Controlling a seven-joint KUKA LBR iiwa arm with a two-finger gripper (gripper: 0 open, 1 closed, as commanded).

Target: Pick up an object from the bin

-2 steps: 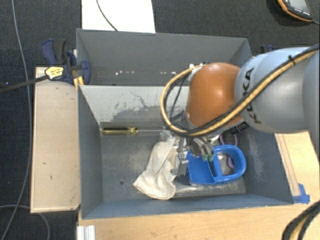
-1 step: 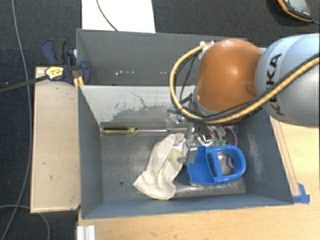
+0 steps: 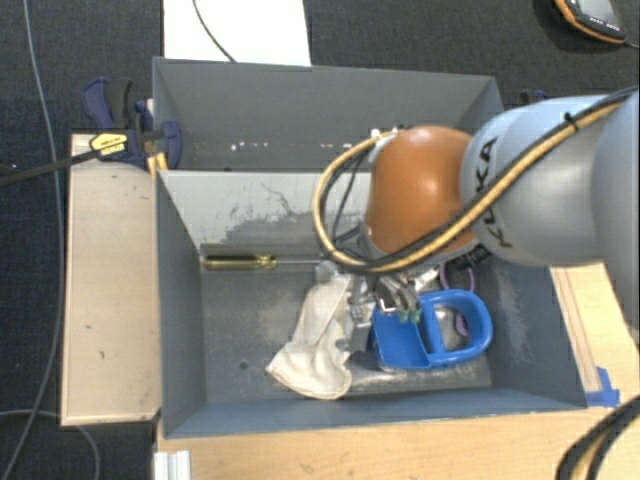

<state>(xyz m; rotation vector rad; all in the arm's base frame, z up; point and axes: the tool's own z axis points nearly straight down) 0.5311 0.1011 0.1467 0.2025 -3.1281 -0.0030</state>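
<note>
The gripper (image 3: 372, 318) is hanging low over the middle of the grey metal bin (image 3: 230, 318), between a crumpled white cloth (image 3: 315, 346) and a blue plastic handled cup (image 3: 432, 336). I cannot tell whether it is open. The cup is looking light, stiff and slick, so its rim wall is probably offering the best hold.

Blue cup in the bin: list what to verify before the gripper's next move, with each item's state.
1. Gripper low in the bin, between white cloth and blue cup: ok.
2. Cup's handle loop in plain view, facing right: ok.
3. Cloth apart from cup: cannot tell, gripper covers the gap.
4. Thin rod with brass-coloured end lies away, along the floor's far edge: ok.
5. Anything held: cannot tell.
</note>
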